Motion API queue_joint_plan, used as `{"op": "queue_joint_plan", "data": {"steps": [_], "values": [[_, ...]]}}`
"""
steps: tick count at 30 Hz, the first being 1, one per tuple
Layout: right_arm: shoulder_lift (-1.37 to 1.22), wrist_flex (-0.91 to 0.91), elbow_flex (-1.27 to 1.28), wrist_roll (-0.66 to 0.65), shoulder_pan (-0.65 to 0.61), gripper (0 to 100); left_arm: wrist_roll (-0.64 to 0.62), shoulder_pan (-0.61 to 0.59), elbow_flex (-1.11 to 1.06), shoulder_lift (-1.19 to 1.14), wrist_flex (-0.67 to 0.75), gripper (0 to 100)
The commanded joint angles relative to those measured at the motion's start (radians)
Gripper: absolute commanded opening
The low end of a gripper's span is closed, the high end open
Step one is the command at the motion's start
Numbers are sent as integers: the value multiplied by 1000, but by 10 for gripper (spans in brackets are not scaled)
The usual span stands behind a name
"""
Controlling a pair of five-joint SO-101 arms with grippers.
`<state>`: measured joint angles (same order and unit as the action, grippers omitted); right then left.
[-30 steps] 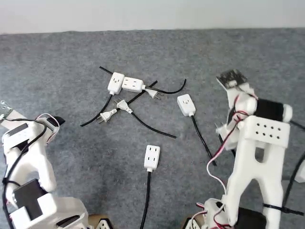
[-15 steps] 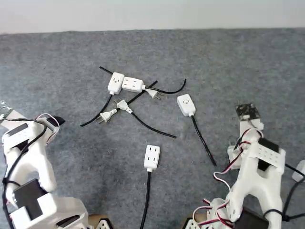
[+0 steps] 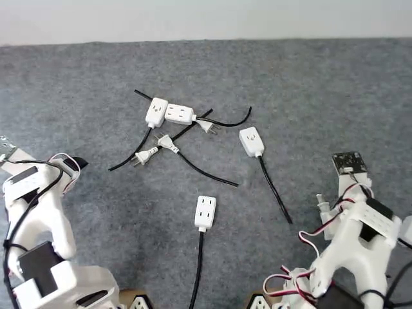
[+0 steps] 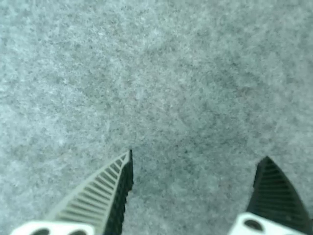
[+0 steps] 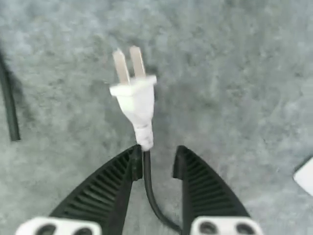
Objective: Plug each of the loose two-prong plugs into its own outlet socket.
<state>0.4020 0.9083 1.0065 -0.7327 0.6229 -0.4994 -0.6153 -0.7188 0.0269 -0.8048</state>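
white plug lying loose, its cable between the right jaws, prongs leading

the plug (image 5: 134, 98) is found at the right side of the carpet (image 3: 77, 71), just ahead of the right gripper (image 5: 157, 152). the jaws are drawn narrow about the black cable (image 5: 146, 181) right behind the plug's body. it is judged not to be held there, as a slit is seen on one side of the cable. the plug rests on the carpet. the left gripper (image 4: 198, 156) is spread wide over bare carpet, with nothing in it.

the step in hand is taken to be closing the jaws on this plug's cable. the nearest socket (image 3: 251, 141) lies well apart, toward the middle, and its slotted face appears turned upward. the prongs (image 5: 137, 61) would therefore have to be tipped down and squared with the slots before any push. if the grip is on soft cable, not the body, swinging or buckling may be expected. a slow approach is advised, and the socket may need steadying by the left gripper.

the plug's long axis lies in line with the right gripper. both flat prongs are pointed straight away from it, side by side.
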Motion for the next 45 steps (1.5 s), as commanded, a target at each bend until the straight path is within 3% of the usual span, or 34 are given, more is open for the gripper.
{"op": "queue_joint_plan", "data": {"steps": [1,12,20,24,29,33,36,45], "values": [[82,130,-51,-77,45,61,-6,9,45,5,17,367],[598,358,104,-101,130,58,-6,9,45,5,17,367],[951,360,358,-106,265,61,-6,9,45,5,17,367],[1076,357,422,-204,341,62,-6,9,45,5,17,367],[1196,355,503,-250,366,67,-5,9,45,5,15,367],[1270,355,549,-249,366,132,-5,9,45,6,-5,367],[1296,355,562,-247,366,114,-5,9,45,6,-5,367],[1297,420,531,-124,358,119,-5,9,45,6,-5,367]]}}
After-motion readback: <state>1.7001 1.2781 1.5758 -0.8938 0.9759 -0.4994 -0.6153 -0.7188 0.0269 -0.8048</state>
